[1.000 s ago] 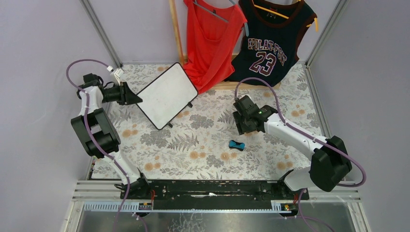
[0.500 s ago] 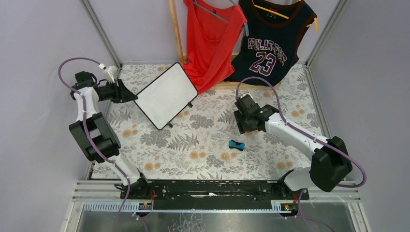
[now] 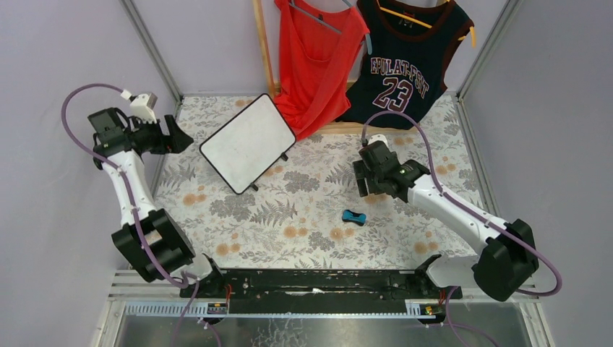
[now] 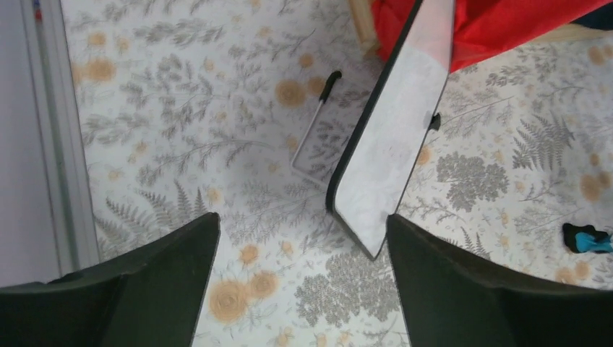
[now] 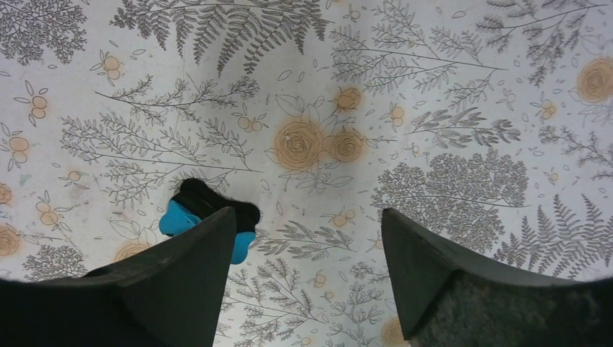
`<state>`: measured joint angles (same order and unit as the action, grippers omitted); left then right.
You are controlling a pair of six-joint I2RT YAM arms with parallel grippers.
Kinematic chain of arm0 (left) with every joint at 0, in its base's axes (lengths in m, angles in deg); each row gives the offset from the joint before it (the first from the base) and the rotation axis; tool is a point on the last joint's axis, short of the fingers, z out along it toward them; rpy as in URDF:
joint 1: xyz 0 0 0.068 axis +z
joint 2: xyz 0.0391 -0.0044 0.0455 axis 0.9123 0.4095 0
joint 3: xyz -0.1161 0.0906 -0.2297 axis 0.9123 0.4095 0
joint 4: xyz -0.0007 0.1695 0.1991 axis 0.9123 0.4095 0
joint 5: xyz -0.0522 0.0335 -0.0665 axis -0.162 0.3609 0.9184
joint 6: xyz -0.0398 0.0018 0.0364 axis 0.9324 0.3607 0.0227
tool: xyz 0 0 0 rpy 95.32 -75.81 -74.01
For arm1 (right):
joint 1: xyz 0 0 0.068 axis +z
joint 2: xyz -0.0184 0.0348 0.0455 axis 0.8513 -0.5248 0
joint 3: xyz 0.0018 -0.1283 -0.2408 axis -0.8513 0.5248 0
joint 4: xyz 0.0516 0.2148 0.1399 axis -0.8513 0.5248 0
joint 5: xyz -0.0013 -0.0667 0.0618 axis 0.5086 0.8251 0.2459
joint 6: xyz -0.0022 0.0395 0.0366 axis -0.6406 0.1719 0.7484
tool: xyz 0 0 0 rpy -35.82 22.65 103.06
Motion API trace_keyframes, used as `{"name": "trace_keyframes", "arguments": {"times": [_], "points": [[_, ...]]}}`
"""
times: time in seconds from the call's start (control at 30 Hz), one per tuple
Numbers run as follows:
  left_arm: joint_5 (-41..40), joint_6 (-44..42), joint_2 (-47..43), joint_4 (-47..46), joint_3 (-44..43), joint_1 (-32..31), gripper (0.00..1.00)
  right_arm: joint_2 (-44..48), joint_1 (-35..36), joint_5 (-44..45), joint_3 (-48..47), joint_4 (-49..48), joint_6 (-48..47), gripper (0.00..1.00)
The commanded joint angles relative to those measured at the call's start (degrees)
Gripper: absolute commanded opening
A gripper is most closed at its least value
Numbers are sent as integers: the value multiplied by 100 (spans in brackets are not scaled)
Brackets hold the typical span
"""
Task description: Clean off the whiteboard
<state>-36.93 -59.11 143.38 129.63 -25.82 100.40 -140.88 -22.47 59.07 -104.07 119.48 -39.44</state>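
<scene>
The whiteboard (image 3: 247, 143) stands propped at a tilt on the floral tablecloth at the back left, its white face blank. My left gripper (image 3: 179, 137) hangs open to the left of it, a clear gap away. In the left wrist view the board (image 4: 394, 137) lies ahead of the spread jaws of the left gripper (image 4: 302, 220), nothing between them. A small blue and black eraser (image 3: 353, 216) lies on the cloth. My right gripper (image 3: 366, 188) is open just above and behind it. The eraser (image 5: 202, 202) shows partly behind the left finger of the right gripper (image 5: 308, 213).
A red top (image 3: 316, 58) and a black jersey (image 3: 405, 61) hang at the back, the red one touching the board's far corner. A thin rod with a black tip (image 4: 316, 116) lies under the board. Metal frame posts (image 3: 150, 49) bound the sides.
The left gripper has opened and drawn back to the left, away from the board's corner it was at. The right gripper has opened a little wider and barely shifted.
</scene>
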Motion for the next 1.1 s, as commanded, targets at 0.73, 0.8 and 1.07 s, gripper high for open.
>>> {"name": "trace_keyframes", "arguments": {"times": [0.73, 0.8, 1.07], "points": [[-3256, 1965, -2244, -3387, 4079, 560, 100, 973, -37, 947, 474, -1063, 571, 99], [-3350, 1962, -2307, -3406, 4128, 567, 100, 966, -35, 930, 470, -1183, 613, 99], [-3136, 1959, -2497, -3689, 4519, 691, 100, 1350, -37, 1451, 669, -1230, 765, 99]]}}
